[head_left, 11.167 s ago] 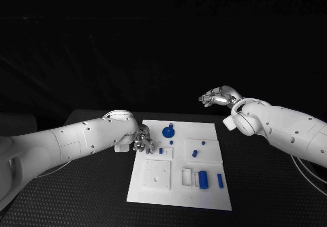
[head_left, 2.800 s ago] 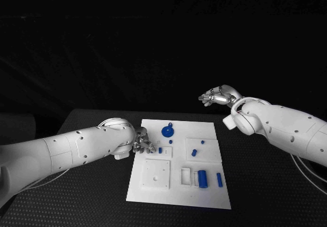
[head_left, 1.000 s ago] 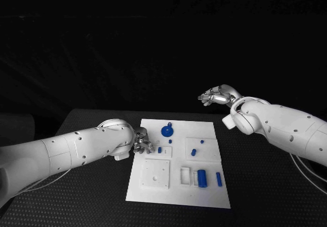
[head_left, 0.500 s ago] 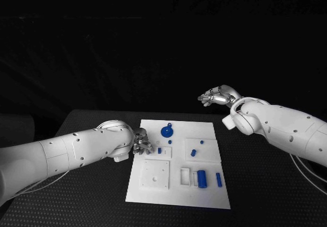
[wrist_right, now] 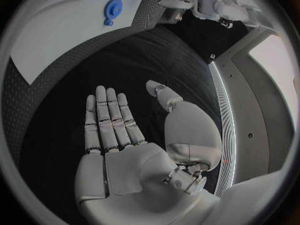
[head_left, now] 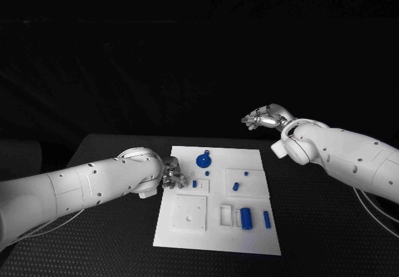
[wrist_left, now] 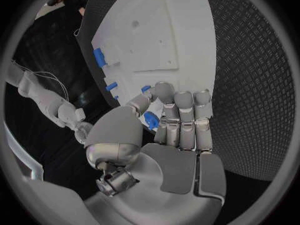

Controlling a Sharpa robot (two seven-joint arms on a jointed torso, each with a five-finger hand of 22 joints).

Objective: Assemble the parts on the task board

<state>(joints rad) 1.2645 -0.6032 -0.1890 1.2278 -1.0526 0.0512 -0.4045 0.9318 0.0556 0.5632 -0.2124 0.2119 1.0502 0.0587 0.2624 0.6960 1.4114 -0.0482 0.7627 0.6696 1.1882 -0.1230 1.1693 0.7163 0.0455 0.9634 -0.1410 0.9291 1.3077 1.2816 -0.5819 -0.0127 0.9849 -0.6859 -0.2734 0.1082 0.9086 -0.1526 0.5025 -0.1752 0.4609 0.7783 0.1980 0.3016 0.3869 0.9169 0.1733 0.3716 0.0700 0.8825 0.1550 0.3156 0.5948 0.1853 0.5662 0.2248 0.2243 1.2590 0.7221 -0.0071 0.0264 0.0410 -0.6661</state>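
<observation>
Lying on task board (head_left: pixel 218 242), blue parts (head_left: pixel 247 219), left hand (head_left: pixel 173 176) beside.

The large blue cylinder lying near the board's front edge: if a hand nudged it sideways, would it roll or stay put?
The large blue cylinder lies on its side, so it would probably roll if pushed across its length. It looks like rigid plastic, likely light. The white block beside it might stop a roll that way.

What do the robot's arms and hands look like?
Both arms are smooth, rounded white shells dotted with small dark screw holes. A thin pale cable trails by the left arm. The left hand and right hand are silvery metal with jointed fingers.
</observation>
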